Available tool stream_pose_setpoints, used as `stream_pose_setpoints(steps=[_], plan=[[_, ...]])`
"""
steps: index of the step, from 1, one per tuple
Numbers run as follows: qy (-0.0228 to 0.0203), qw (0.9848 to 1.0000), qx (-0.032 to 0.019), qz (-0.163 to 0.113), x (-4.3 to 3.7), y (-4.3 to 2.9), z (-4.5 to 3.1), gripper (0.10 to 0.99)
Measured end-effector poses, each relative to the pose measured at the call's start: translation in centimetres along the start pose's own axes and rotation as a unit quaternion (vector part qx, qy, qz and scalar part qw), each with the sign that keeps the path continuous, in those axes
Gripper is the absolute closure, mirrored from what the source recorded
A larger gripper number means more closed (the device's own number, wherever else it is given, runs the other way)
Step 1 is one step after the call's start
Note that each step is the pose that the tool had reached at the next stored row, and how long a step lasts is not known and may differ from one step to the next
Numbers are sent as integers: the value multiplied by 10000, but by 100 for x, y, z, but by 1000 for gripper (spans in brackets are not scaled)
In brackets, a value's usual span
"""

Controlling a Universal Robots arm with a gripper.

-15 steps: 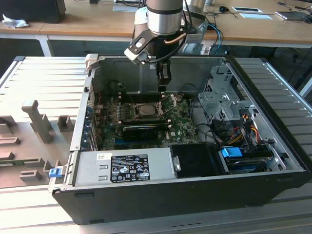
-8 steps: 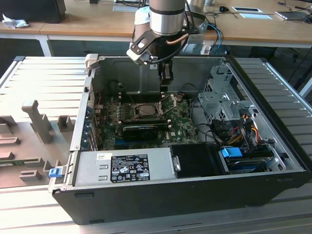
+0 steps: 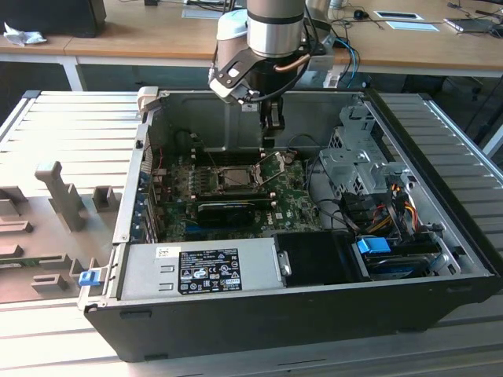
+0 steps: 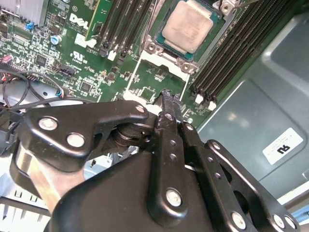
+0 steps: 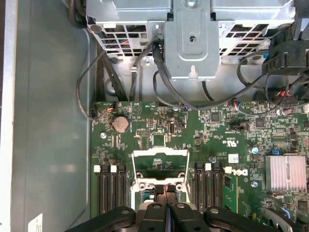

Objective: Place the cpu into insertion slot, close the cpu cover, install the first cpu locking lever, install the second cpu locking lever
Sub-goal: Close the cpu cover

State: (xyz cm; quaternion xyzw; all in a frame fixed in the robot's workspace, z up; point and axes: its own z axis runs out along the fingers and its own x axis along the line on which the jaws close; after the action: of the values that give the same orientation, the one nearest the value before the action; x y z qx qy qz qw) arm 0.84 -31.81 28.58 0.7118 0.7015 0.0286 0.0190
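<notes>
Silvery-grey square cpu point(image 4: 187, 26) sits in the metal-rimmed dark insertion slot point(image 4: 153, 47), thin silvery cpu cover point(image 5: 159, 153) stands raised, black fingers point(image 4: 167, 123) pressed together, empty, nearby: cover-closing judged in hand, requiring a downward push.

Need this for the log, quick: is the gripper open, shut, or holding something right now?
Gripper: shut, with nothing visible in its grip.

Matt silvery metal cpu point(image 4: 187, 30) — glossy black pincer point(image 4: 166, 96).
</notes>
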Motion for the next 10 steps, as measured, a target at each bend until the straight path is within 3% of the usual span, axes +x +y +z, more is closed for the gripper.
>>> stream_pose_setpoints(steps=[10], plan=[[0, 10000, 0, 1, 1, 76, 7, 980]])
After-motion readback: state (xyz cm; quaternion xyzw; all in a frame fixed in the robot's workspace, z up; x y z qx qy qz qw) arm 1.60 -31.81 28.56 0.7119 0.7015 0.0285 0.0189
